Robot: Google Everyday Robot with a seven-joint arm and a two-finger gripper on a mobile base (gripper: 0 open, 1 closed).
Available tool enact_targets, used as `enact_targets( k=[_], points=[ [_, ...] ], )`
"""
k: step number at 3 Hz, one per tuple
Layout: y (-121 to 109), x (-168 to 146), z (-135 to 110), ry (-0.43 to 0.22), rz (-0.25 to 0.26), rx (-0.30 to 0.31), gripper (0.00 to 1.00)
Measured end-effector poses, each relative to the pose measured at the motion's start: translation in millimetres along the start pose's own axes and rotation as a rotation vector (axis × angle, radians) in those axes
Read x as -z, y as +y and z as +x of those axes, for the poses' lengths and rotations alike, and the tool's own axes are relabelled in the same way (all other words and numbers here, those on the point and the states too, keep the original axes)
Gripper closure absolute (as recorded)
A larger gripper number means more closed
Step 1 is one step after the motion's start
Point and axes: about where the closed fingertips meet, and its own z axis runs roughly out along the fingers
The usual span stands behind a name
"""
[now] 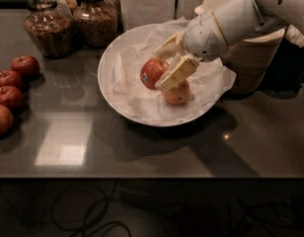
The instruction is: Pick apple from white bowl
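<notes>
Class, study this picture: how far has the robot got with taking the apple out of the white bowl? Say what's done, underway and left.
Done: the gripper is in the white bowl, a finger either side of the apple. In hand: it appears closed on the apple, beside the paler apple. Left: lifting it clear, since the apple is not yet beyond the bowl's rim.

Red-orange apple [151, 73] in white bowl [108, 78] beside hand [162, 69].
</notes>
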Motion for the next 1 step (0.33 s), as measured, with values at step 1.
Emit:
enact_targets(
  k=[1],
  points=[
    [0.0, 0.0, 0.0, 0.0, 0.0, 0.0, 1.0]
  ],
)
